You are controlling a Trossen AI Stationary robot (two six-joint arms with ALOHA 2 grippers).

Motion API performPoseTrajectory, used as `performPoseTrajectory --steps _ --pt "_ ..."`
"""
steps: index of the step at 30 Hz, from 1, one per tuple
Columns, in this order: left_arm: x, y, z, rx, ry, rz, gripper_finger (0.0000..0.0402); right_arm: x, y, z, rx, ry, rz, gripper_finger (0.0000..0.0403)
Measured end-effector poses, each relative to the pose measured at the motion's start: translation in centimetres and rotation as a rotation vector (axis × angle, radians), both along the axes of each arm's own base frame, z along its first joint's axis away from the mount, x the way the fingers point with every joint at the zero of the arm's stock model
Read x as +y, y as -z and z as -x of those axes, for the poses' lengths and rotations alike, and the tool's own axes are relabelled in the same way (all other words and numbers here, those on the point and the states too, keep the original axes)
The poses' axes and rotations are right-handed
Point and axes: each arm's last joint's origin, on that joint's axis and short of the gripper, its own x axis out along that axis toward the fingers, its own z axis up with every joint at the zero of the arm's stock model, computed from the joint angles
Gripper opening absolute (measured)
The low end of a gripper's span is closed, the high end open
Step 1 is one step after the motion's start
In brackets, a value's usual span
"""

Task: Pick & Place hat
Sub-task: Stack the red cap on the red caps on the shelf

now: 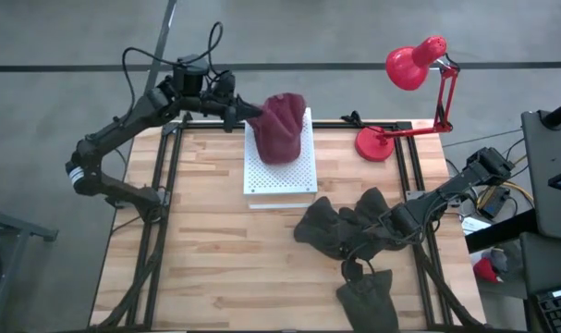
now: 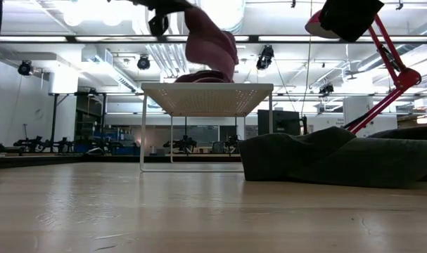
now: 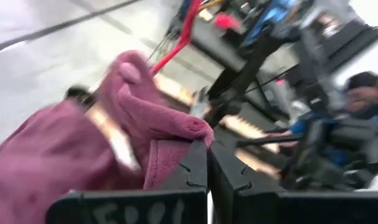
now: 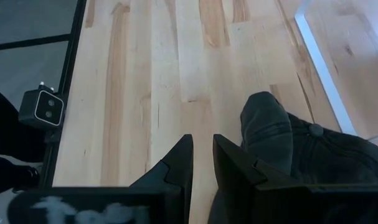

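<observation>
Looking from the left, you see the left hand (image 1: 252, 113) closed tight on the dark red hat (image 1: 280, 125) above the white stand (image 1: 280, 171); the right hand (image 4: 202, 163), slightly open, holds nothing beside the grey hats (image 1: 345, 227) on the counter (image 1: 215, 240).

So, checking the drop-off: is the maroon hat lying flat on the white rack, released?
No, the left claw is pinched shut on the maroon hat, which hangs onto the white rack.

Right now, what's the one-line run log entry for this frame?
left gripper: shut on maroon hat, over white stand | right gripper: empty, beside dark hats
</observation>
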Motion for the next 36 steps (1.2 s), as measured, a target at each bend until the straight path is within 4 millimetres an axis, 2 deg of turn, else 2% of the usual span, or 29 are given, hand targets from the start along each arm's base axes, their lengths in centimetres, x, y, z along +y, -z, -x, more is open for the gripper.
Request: performPoseTrajectory --steps 5,11,21,36 --pt "0.3 1.0 -0.1 0.088 -0.053 -0.032 0.0000 0.0 0.0 0.0 -0.002 0.001 -0.002 0.0061" --pt "0.8 1.3 0.1 0.144 -0.157 -0.106 0.0000 0.0 0.0 0.0 -0.002 0.001 -0.003 0.0061" --pt "1.8 2.3 1.2 0.361 -0.416 -0.233 0.0000 0.0 0.0 0.0 0.000 -0.004 -0.008 0.0061" --pt "2.8 3.7 0.1 0.422 -0.421 -0.232 0.0009 0.0 0.0 0.0 0.000 -0.005 -0.007 0.0061"
